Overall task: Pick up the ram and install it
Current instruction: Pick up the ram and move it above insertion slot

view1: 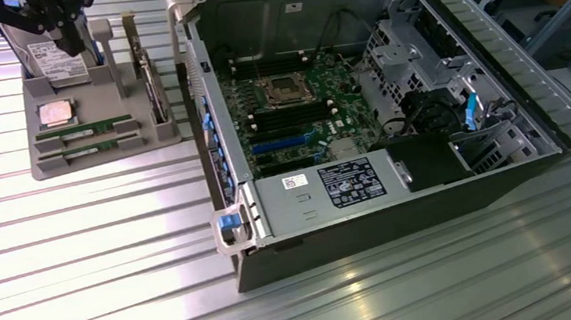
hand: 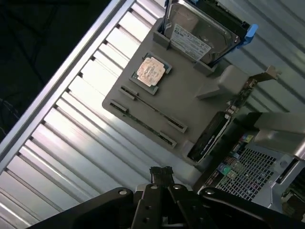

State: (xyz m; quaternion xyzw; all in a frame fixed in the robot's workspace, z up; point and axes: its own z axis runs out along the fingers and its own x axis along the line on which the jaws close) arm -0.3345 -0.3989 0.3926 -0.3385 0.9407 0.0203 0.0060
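Gripping state: the gripper (view1: 73,45) has its fingers drawn narrow, tip against tip, and holds nothing.
Gripper position: it hangs above the far end of the tray (view1: 56,165), beside the hard drive (view1: 45,57), well apart from the ram.
Ram location: the ram (view1: 87,132) stands on its long edge in a holder of the tray, just beside the CPU chip (view1: 55,113), on the exterior view's left of the case.
Twin stick: an identical green stick (view1: 92,149) stands in the next holder, parallel to the ram and near the tray's front edge.
Tray contents: the hard drive stands upright in its slot at the far end. The expansion card (view1: 156,86) stands on edge along the side of the tray nearest the case.
Computer case: the case (view1: 376,226) lies on its side with the panel off, and the motherboard (view1: 301,103) is exposed.
Memory slots: a row of black slots (view1: 297,117) runs beside the processor socket (view1: 284,89).
Power supply: a grey box with a label (view1: 320,192) sits at the near end of the case.
Work surface: the tray and case rest apart on a ribbed metal table (view1: 86,266).
Task status: the ram is in the tray, not yet picked up.
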